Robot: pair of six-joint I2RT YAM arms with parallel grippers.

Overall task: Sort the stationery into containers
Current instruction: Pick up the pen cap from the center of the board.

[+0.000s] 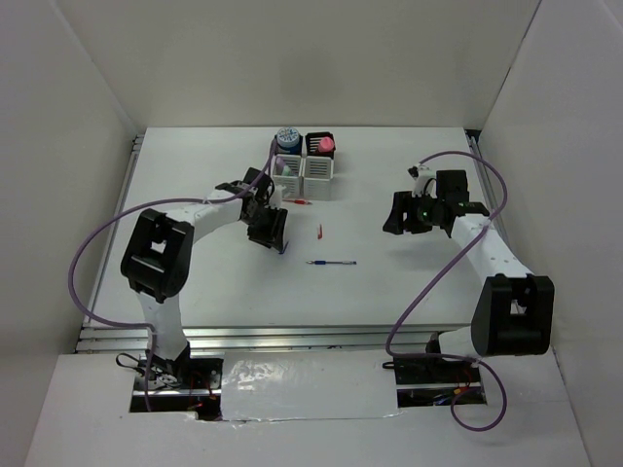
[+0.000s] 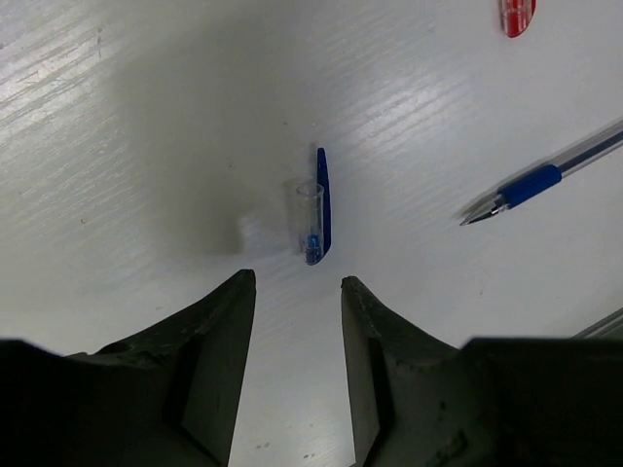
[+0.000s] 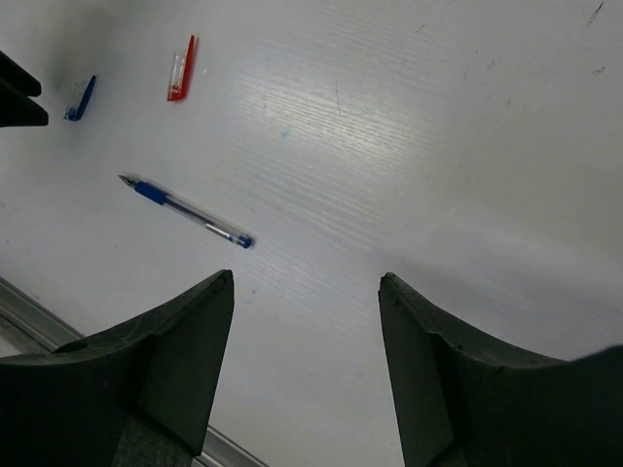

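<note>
Pickup step in hand: left claw (image 2: 297, 280), open and empty, sits just short of the blue cap (image 2: 319, 204), needing advance then closure; right claw (image 3: 307, 282) open.

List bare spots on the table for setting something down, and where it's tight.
Free: the wide patch between the pen cups and the right end effector; the near strip between the blue pen and the table edge. Crowded: in front of the cups, where the left end effector, blue cap and red cap cluster.
</note>
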